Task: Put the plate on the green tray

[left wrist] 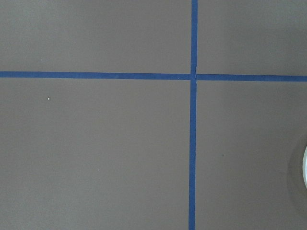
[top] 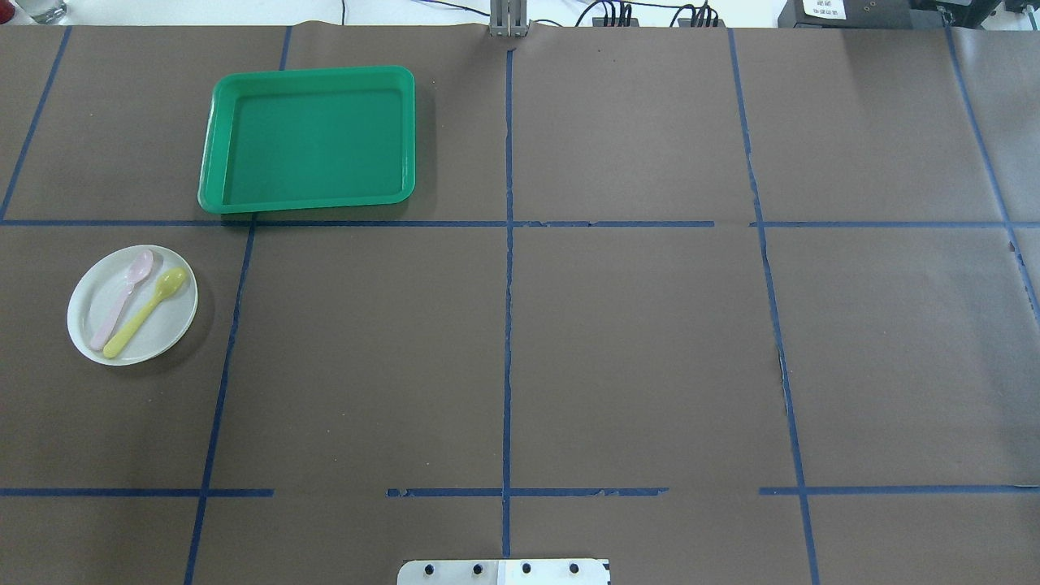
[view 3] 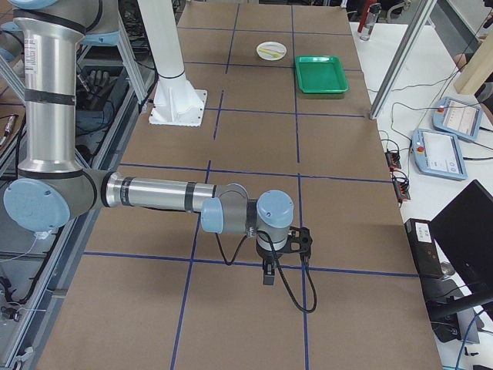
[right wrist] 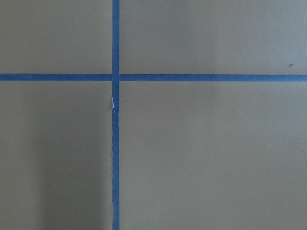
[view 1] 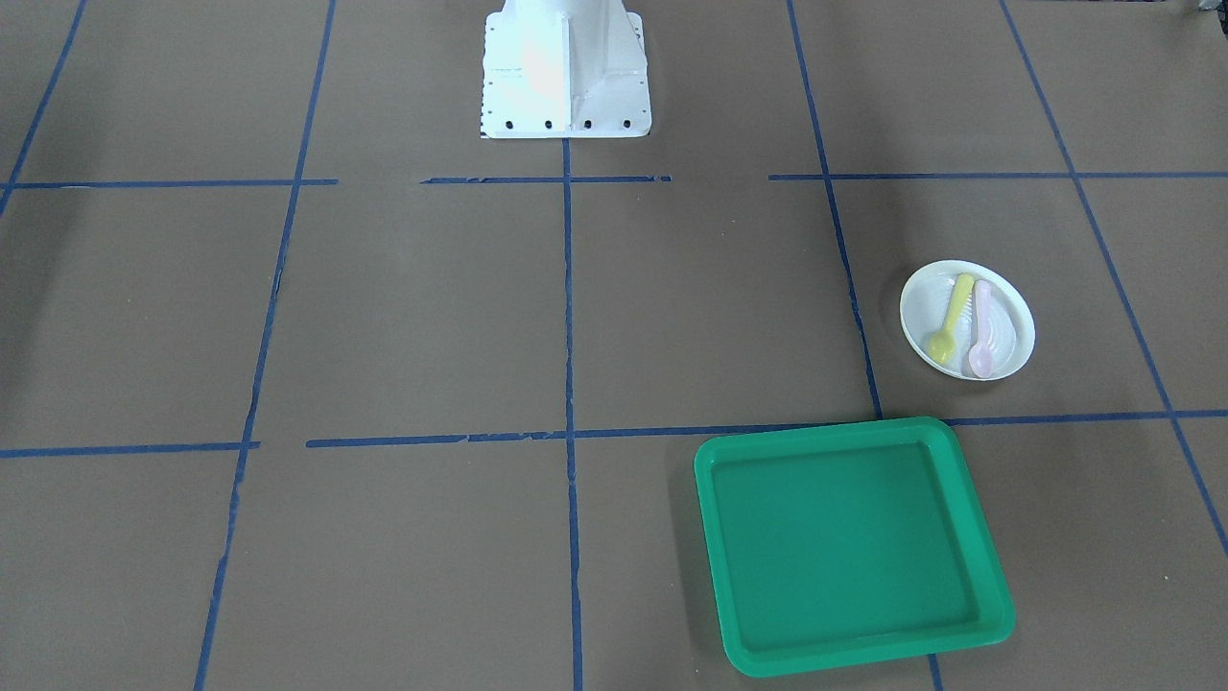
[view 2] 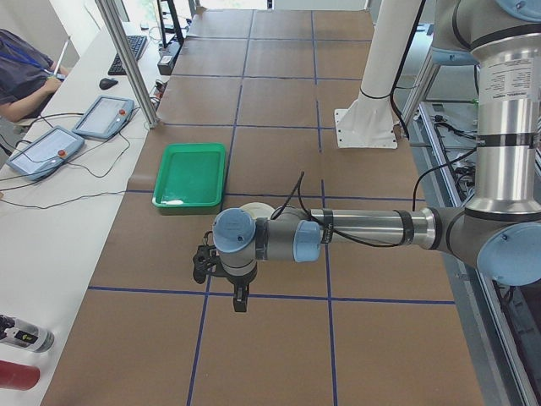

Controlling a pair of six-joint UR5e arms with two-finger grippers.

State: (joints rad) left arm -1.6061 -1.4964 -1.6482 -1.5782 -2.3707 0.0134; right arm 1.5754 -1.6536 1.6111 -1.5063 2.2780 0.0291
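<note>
You had the plate sitting flat on the table, on the robot's left side. It was not on the green tray. The two were near each other but apart, with a line of blue tape running between them. The plate lay closer to the robot and further out to its left. The tray lay beyond the line, with its near left corner just reaching the tape.

Two small plastic spoons lay side by side in the plate, a pink spoon and a yellow spoon. Both bowls pointed away from the robot. The tray held nothing.

In your left side view, the left arm stretched out low over the table, and the left pincer hung above bare brown paper near a tape crossing. It touched nothing. The plate sat just beyond the forearm, mostly hidden by it. The left wrist camera looked straight down on a tape crossing, with only a sliver of the plate's rim at its right edge.

In the right side view, the right pincer hung the same way over bare paper in the near part of the table, well apart from plate and tray.

Each pincer showed only in its own side view, so I cannot tell whether either one was open or closed.
</note>
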